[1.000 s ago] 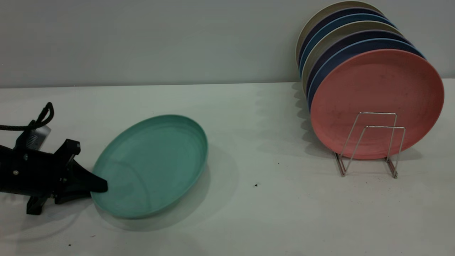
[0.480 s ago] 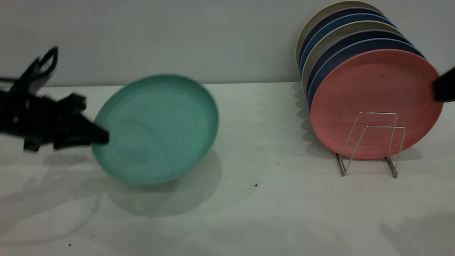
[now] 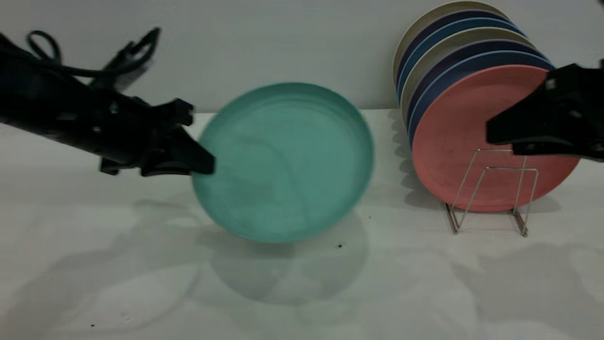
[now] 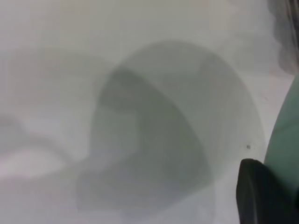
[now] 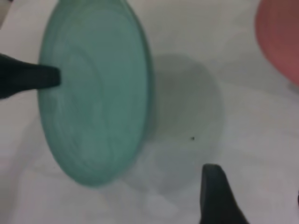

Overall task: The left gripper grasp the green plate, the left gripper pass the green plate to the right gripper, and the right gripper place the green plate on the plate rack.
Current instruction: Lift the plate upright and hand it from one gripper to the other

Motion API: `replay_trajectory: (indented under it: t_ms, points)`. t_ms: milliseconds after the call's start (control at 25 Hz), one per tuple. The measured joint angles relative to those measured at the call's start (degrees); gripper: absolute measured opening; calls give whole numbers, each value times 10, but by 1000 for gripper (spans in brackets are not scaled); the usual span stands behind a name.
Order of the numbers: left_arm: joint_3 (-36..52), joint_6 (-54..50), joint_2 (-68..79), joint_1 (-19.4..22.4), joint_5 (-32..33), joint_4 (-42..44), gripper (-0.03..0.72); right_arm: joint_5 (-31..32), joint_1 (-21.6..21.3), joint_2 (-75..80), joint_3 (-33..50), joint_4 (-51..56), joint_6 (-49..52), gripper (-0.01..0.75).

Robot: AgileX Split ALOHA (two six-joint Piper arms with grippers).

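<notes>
My left gripper (image 3: 207, 165) is shut on the left rim of the green plate (image 3: 288, 160) and holds it tilted up in the air over the middle of the table. In the left wrist view one of its black fingers (image 4: 257, 191) lies against the plate's edge (image 4: 286, 140). My right gripper (image 3: 495, 134) is open and empty, hanging in front of the racked plates, to the right of the green plate and apart from it. The right wrist view shows the green plate (image 5: 98, 93) ahead of that gripper (image 5: 254, 186). The plate rack (image 3: 490, 189) stands on the right.
Several plates stand upright in the rack, with a salmon-pink plate (image 3: 453, 141) at the front and blue and beige ones behind. Two wire loops in front of the pink plate have nothing between them. The green plate's shadow (image 3: 288, 269) lies on the white table.
My left gripper has lifted the green plate off the table and carried it right toward the middle. My right gripper has come in from the right edge, in front of the pink plate.
</notes>
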Motion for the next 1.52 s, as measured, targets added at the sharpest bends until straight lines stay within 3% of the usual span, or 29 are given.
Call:
replay_trajectory:
  t_ms: [480, 680, 960, 1280, 1400, 1520]
  points:
    - [0, -17, 0, -68, -10, -45, 16, 69, 0, 78, -31, 2, -4, 429]
    - [0, -18, 0, -88, -10, -60, 16, 78, 33, 79, -33, 2, -5, 429]
    - [0, -18, 0, -108, 9, -74, 16, 2, 91, 81, -35, 3, -9, 429]
    - [0, -18, 0, -109, 28, -75, 16, -28, 91, 81, -44, 4, -9, 426]
    - [0, -17, 0, -109, 37, -75, 16, -28, 91, 81, -46, 4, -8, 364]
    - [0, -16, 0, -109, 37, -75, 18, -27, 91, 81, -46, 4, -6, 177]
